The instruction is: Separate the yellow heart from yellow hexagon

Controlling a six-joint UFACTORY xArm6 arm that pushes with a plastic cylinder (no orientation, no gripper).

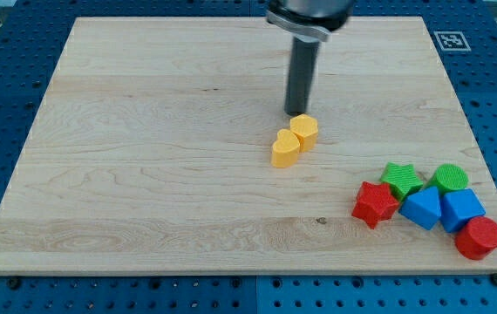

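Observation:
The yellow heart lies near the middle of the wooden board, touching the yellow hexagon, which sits just up and to its right. My tip comes down from the view's top and stands right behind the hexagon, at its upper edge, touching or nearly touching it.
A cluster of blocks sits at the view's bottom right: a red star, a green star, a green cylinder, two blue blocks and a red cylinder. The board's right edge runs close by them.

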